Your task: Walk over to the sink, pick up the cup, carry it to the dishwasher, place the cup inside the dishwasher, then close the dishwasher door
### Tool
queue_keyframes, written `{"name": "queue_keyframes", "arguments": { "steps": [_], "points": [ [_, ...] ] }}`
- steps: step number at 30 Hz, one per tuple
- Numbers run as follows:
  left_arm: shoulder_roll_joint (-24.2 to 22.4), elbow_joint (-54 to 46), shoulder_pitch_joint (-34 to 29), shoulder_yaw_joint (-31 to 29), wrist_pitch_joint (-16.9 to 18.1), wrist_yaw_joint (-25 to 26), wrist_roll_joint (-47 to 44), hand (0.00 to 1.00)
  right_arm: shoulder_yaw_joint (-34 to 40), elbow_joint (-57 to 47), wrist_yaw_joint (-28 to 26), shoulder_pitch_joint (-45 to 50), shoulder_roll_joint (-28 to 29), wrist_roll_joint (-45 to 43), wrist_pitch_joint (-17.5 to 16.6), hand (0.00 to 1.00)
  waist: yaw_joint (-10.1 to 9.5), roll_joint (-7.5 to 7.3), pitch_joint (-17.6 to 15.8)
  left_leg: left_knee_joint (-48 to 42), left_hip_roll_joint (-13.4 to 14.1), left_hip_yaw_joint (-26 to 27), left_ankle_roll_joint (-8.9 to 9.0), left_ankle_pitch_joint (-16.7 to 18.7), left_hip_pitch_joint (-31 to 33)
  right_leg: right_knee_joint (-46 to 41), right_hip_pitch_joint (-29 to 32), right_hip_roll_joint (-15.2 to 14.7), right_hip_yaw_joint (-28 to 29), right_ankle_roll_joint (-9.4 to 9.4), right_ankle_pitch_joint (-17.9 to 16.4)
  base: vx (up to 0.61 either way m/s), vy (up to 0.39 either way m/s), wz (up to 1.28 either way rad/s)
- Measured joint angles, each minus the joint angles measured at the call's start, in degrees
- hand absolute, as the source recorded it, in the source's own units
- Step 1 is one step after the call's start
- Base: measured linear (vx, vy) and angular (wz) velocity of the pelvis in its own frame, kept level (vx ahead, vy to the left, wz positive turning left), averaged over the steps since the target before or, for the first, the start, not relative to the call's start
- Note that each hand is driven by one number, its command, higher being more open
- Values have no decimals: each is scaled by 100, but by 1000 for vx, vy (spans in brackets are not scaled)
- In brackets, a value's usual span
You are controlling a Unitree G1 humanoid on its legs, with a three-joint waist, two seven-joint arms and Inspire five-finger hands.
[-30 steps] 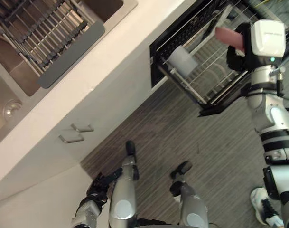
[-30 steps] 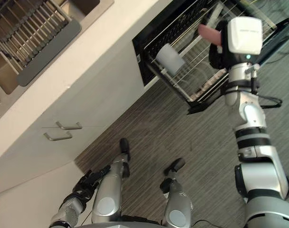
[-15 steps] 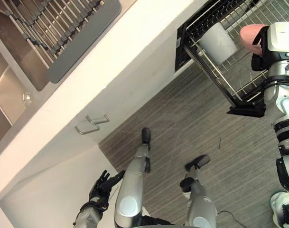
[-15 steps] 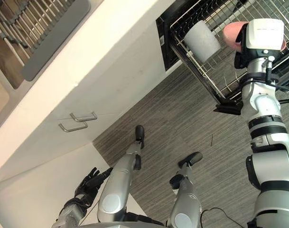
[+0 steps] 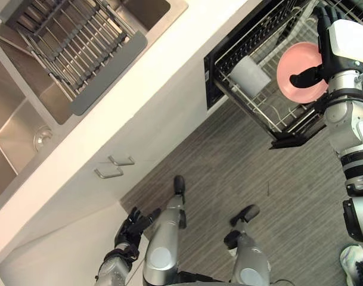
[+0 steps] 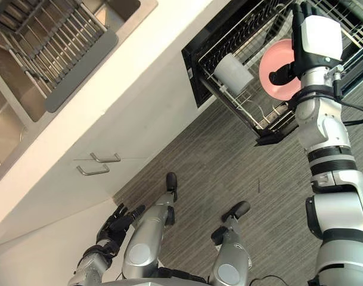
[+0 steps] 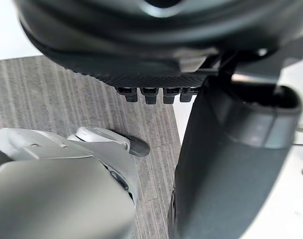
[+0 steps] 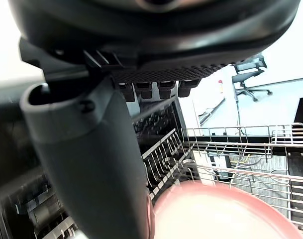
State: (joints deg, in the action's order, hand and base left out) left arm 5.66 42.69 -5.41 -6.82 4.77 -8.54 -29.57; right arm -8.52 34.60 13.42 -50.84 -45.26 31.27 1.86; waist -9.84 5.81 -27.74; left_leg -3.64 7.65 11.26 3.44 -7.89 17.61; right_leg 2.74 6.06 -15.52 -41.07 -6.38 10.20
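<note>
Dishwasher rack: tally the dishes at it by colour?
Pink plate, in the rack under the open right robot hand: 1
Pale grey cup, lying in the rack: 1
Total: 2

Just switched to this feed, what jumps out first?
The right hand is open over a pink plate in the pulled-out dishwasher rack, at upper right. A pale cup lies in that rack, beside the plate. The left hand hangs open, low by the cabinet.
</note>
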Motion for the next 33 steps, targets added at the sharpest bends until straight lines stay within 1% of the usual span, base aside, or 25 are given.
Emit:
{"name": "queue_keyframes", "arguments": {
  "steps": [3, 4, 6, 7, 9, 11, 12, 13, 15, 16, 17, 18, 19, 20, 21, 23, 24, 25, 26, 28, 29, 30, 31, 33],
  "points": [
    [-8, 10, -122, -194, -31, 6, 164, 100, 239, 5, -267, 210, 73, -427, 112, 100, 30, -202, 78, 309, -19, 36, 44, -95, -409, 1, -245, 4, 14, -28, -44, -8, 5, -4],
    [10, 17, -197, -225, -54, 44, 211, 100, 369, 23, -426, 345, 76, -636, 170, 100, 54, -298, 132, 475, -28, 39, 62, -163, -574, -7, -334, 9, 11, -48, -74, 0, 0, 0],
    [8, 70, -323, -242, -112, 107, 283, 100, 721, 133, -572, 630, 100, -1105, 253, 100, 121, -423, 237, 702, -44, 47, 67, -269, -816, -53, -464, 3, 6, -53, -111, 0, 0, 0],
    [4, 99, -351, -242, -130, 112, 323, 100, 861, 195, -593, 710, 122, -1272, 272, 100, 144, -444, 251, 762, -52, 52, 71, -293, -903, -64, -515, -1, 8, -51, -116, 30, 4, -2],
    [-3, 289, -399, -239, -136, 121, 511, 100, 1471, 544, -603, 978, 208, -2173, 378, 100, 197, -463, 334, 855, -72, 78, 74, -312, -1129, -113, -669, -32, 26, -56, -126, 14, 6, -2],
    [-2, 351, -489, -239, -119, 137, 553, 100, 2100, 919, -622, 1166, 349, -3097, 556, 100, 319, -456, 430, 857, -99, 92, 74, -312, -1179, -230, -678, -101, 49, -71, -190, 1, 13, -5],
    [-1, 462, -489, -237, -54, 160, 595, 100, 2333, 1166, -600, 1227, 397, -3500, 676, 0, 361, -452, 434, 859, -118, 165, 74, -312, -1206, -288, -629, -148, 127, -113, -236, -10, 19, -19],
    [-9, 490, -489, -232, -21, 176, 596, 100, 2396, 1279, -585, 1254, 416, -3678, 729, 0, 376, -432, 443, 860, -111, 211, 74, -312, -1197, -320, -571, -155, 181, -113, -237, -35, 17, -30],
    [-15, 533, -488, -150, 76, 227, 593, 100, 2455, 1620, -395, 1360, 533, -4152, 883, 0, 511, -298, 450, 867, -97, 329, 64, -321, -1087, -427, -321, -185, 340, -104, -243, -72, 9, -29],
    [-16, 533, -487, -104, 85, 229, 592, 100, 2455, 1670, -335, 1366, 542, -4214, 911, 0, 554, -241, 430, 879, -97, 350, 62, -331, -1037, -459, -238, -198, 372, -101, -243, -86, 5, -18],
    [-15, 525, -477, 22, 109, 229, 589, 100, 2465, 1692, -166, 1369, 543, -4315, 919, 0, 647, -107, 366, 891, -103, 365, 57, -357, -923, -496, -94, -215, 415, -92, -233, -81, 1, -15],
    [-19, 529, -437, 153, 128, 235, 580, 100, 2520, 1692, 16, 1368, 543, -4345, 919, 0, 670, 29, 328, 892, -103, 403, 29, -403, -804, -497, 64, -217, 470, -79, -193, -82, -1, -14],
    [-22, 532, -423, 224, 140, 239, 574, 100, 2546, 1692, 90, 1365, 543, -4346, 919, 0, 668, 95, 339, 892, -101, 425, 23, -418, -733, -496, 157, -217, 497, -50, -159, -67, -10, -16],
    [-23, 536, -407, 376, 189, 245, 512, 100, 2562, 1692, 201, 1314, 542, -4344, 919, 0, 667, 215, 338, 892, -100, 465, 18, -440, -616, -496, 303, -216, 550, -29, -123, -43, -11, -14],
    [-23, 541, -396, 449, 209, 250, 469, 100, 2561, 1691, 237, 1266, 543, -4343, 919, 0, 659, 262, 324, 892, -100, 501, 12, -447, -583, -495, 365, -216, 589, -22, -106, -38, -15, -20],
    [-35, 551, -304, 663, 222, 329, 359, 100, 2553, 1651, 301, 937, 537, -4318, 919, 0, 644, 450, 281, 866, -111, 590, -31, -486, -424, -496, 598, -228, 695, 9, -34, -20, -16, -19],
    [-36, 551, -276, 728, 218, 348, 354, 100, 2542, 1626, 302, 846, 526, -4285, 919, 0, 640, 495, 287, 865, -119, 601, -38, -513, -367, -496, 677, -234, 718, 14, -12, -5, -23, -14],
    [-76, 554, -176, 842, 191, 345, 296, 100, 2461, 1561, 298, 609, 409, -4205, 919, 0, 594, 626, 245, 863, -150, 626, -54, -529, -264, -516, 827, -269, 782, 20, 19, 2, -16, -9],
    [-89, 552, -143, 888, 185, 337, 238, 100, 2401, 1543, 289, 508, 333, -4116, 919, 0, 575, 689, 232, 863, -171, 634, -63, -535, -218, -551, 895, -298, 804, 18, 20, -3, -13, -6],
    [-162, 553, -69, 999, 180, 346, 126, 100, 2292, 1343, 272, 332, 131, -3992, 919, 0, 504, 896, 195, 862, -234, 617, -78, -547, -114, -622, 1044, -376, 837, 11, 24, 0, 0, 0],
    [-211, 553, -44, 1063, 181, 356, 76, 100, 2255, 1176, 263, 284, 73, -3883, 919, 0, 435, 994, 204, 862, -279, 572, -79, -547, -53, -673, 1139, -436, 866, 8, 23, 0, 0, 0],
    [-234, 551, -44, 1087, 183, 362, -25, 100, 2140, 1101, 257, 228, 72, -3770, 918, 0, 377, 1033, 232, 862, -313, 483, -79, -548, -2, -720, 1230, -480, 895, 7, 22, 0, 0, 0],
    [-237, 547, -40, 1102, 184, 364, -64, 100, 2088, 1098, 242, 204, 77, -3754, 919, 0, 347, 1039, 237, 861, -330, 433, -79, -548, 11, -749, 1260, -502, 906, 2, 19, 36, -6, 5],
    [-236, 525, -24, 1196, 209, 361, -207, 100, 1958, 1094, 203, 178, 78, -3477, 919, 0, 273, 1063, 254, 861, -442, 167, -78, -548, 58, -909, 1297, -656, 855, -60, -44, 31, 3, 23]
  ]
}}
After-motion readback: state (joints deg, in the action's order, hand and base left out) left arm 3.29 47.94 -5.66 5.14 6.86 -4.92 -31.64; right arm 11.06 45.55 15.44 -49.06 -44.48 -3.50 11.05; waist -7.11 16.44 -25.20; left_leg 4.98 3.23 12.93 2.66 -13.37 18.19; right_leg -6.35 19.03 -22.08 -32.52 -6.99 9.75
